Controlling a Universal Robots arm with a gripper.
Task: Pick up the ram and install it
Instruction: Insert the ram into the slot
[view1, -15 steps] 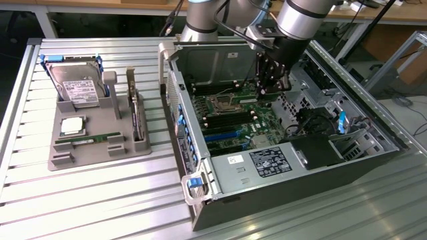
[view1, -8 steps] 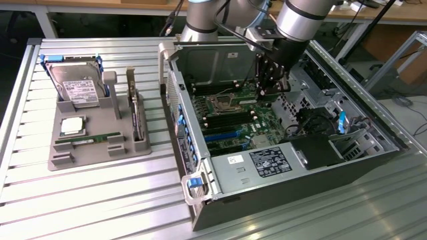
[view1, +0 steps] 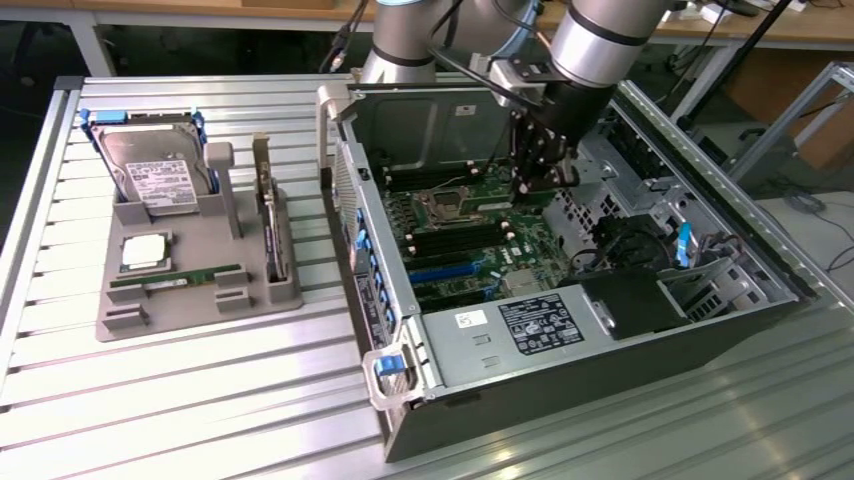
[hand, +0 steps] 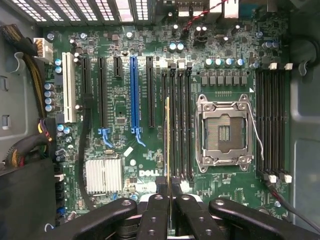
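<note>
The ram shows edge-on as a thin stick with a gold edge, clamped between my gripper's black fingers. It hangs over the row of black memory slots just beside the open processor socket. I cannot tell whether it touches a slot. In the exterior view the gripper reaches down inside the open computer case, above the green motherboard.
On the exterior view's left a grey holder tray carries a hard drive, a square silver processor chip, a green stick and an upright card. Case walls, cables and a heat sink surround the slots.
</note>
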